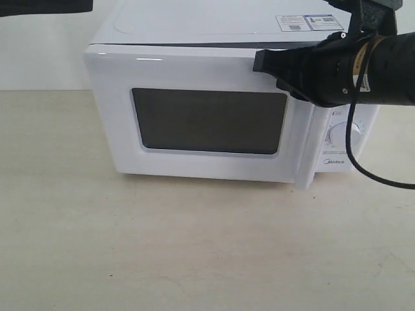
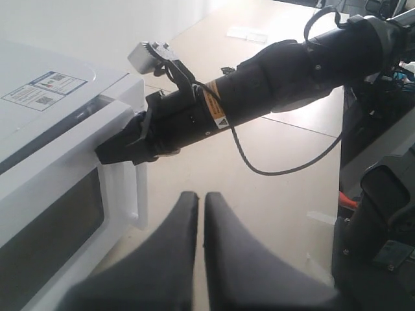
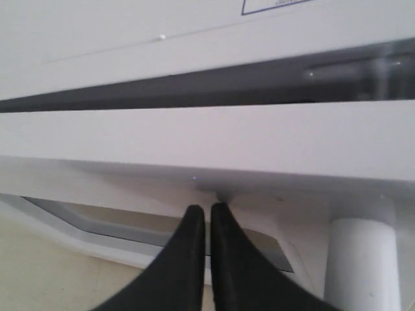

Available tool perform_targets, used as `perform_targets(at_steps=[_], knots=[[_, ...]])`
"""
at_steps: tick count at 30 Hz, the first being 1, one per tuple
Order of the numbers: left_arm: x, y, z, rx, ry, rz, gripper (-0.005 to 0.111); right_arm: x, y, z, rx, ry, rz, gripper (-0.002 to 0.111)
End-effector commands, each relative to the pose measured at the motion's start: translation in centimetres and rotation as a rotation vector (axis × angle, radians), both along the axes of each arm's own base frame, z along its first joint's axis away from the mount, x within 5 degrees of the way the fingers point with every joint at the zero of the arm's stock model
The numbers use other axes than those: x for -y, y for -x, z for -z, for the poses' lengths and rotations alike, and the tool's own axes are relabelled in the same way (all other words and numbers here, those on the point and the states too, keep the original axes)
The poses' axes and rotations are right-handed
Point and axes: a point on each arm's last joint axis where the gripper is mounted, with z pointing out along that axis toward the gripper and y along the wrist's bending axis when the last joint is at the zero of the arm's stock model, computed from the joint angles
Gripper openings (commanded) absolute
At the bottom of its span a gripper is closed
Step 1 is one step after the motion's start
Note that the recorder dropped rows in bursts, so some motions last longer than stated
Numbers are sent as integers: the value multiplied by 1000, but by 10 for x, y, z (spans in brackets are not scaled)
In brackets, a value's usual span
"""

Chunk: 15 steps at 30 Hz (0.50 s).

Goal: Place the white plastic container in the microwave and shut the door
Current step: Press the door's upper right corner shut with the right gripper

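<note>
"Container anywhere?"
"Hidden. The microwave [image 1: 194,29] sits on the tabletop [image 1: 194,246], and the dark window [image 1: 207,120] in its door [image 1: 194,74] shows nothing inside."
"Door shut?"
"Nearly. A dark slit runs along its top edge, and I cannot tell if it is latched."
"Right arm?"
"It reaches in level from the right and hides the panel above the one dial [image 1: 340,133]. The right claw [image 1: 259,61], pressed together and empty, touches the door's upper corner above the handle [image 1: 303,149]."
"Left?"
"The arm is mostly cut off at the exterior view's top edge. The left claw [image 2: 200,214] is pressed together too, holds nothing, and hovers high above the tabletop."
</note>
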Motion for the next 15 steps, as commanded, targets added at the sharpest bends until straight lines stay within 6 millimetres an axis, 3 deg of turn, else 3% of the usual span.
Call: perform_targets(at_steps=[1,15], knots=[[0,3,-3,4,3,7,4,0,-3,-8,27,0,0,0],[0,3,-3,4,3,7,4,-6,-14,3,4,35,-8,0]])
